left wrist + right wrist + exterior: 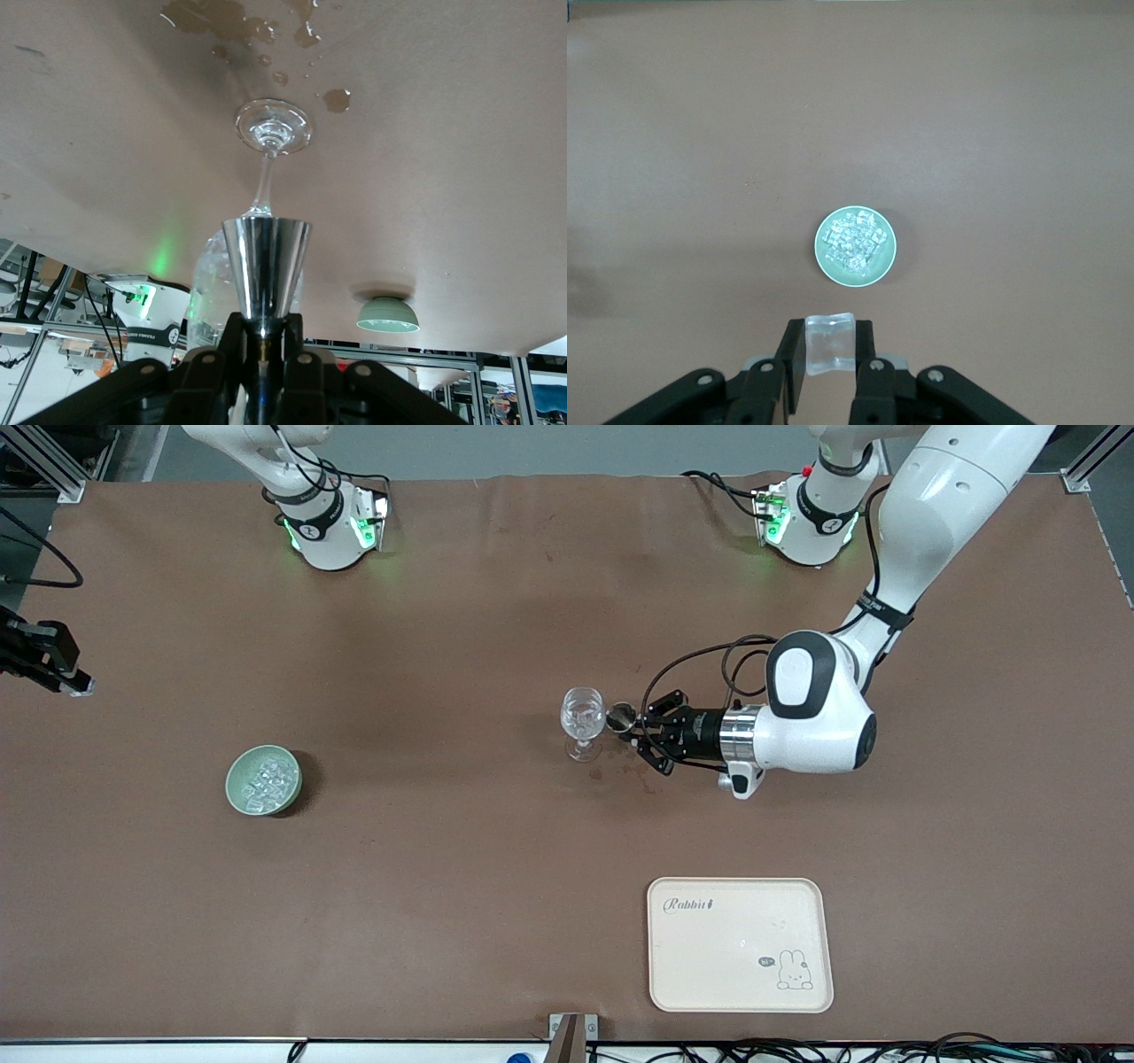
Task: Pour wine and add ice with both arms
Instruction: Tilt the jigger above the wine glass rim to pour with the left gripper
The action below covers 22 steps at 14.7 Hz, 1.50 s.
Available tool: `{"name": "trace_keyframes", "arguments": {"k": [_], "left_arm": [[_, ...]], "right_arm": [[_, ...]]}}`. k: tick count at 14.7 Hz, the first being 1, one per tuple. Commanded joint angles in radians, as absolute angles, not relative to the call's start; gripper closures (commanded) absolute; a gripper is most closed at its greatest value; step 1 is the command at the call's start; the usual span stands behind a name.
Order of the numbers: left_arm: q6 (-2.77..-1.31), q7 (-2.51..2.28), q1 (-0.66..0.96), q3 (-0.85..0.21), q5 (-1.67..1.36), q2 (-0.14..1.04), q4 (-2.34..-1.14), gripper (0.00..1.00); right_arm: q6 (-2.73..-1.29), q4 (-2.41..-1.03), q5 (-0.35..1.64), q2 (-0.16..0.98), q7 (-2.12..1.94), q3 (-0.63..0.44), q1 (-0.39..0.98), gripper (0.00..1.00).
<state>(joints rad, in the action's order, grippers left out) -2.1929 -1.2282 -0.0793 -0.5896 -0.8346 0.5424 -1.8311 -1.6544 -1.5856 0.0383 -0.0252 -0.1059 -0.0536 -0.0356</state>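
A clear wine glass [582, 722] stands upright mid-table. My left gripper [642, 731] is beside it, shut on a silver metal measuring cup [620, 716] held tipped, its mouth right at the glass bowl. In the left wrist view the cup [266, 261] sits between my fingers, with the glass foot [273, 127] past it. A green bowl [263, 779] holds the heap of ice [266, 781] toward the right arm's end. My right gripper [830, 354] is high over the table, shut on one ice cube [830, 343], with the bowl [855, 246] below. It shows in the front view [76, 685] too.
Dark wet stains [611, 766] mark the brown table cover by the glass foot, also in the left wrist view [221, 18]. A cream tray [709, 957] with a rabbit print lies nearer the front camera, toward the left arm's end.
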Motion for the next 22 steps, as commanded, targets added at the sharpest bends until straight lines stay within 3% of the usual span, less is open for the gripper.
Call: {"name": "trace_keyframes", "arguments": {"k": [1,22], "left_arm": [[-2.206,-1.247,-0.072,-0.584,-0.841,0.468,-1.893,1.0],[-2.298,-1.486,0.009,-0.584,-0.672,0.445,-1.919,1.0]], "right_arm": [[-1.654,-1.595,0.034,-0.038,-0.094,-0.049,-0.041,0.89],[-1.655,-1.598,0.034,-0.037,-0.094,-0.049,-0.041,0.88]]}}
